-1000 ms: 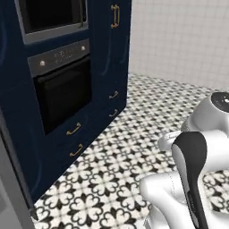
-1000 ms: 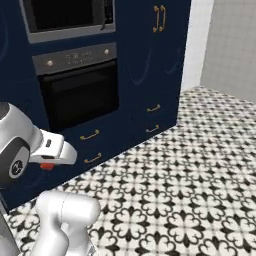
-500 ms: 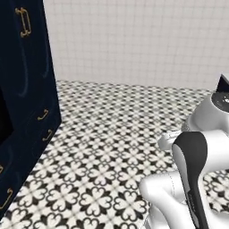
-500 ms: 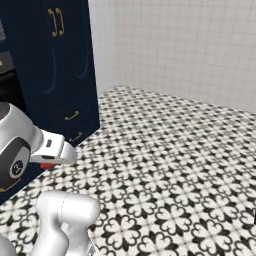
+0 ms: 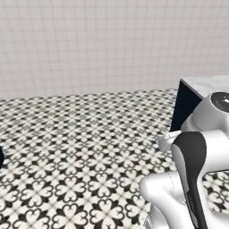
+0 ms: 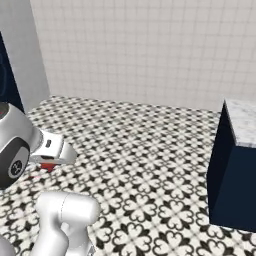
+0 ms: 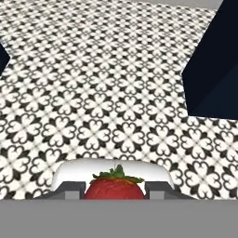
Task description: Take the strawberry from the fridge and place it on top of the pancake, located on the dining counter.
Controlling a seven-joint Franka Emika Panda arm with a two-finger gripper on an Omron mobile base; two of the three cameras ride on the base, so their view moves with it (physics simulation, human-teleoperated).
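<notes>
Partly cropped strawberry (image 7: pixel 115 188) between fingers (image 7: pixel 156 190).

dining counter (image 6: pixel 241 122) right, patterned floor (image 6: pixel 145 160)

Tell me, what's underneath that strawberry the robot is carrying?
Below the strawberry, held in the gripper, lies black-and-white patterned floor. The floor straight beneath the fruit is hidden by the berry and the hand.
</notes>
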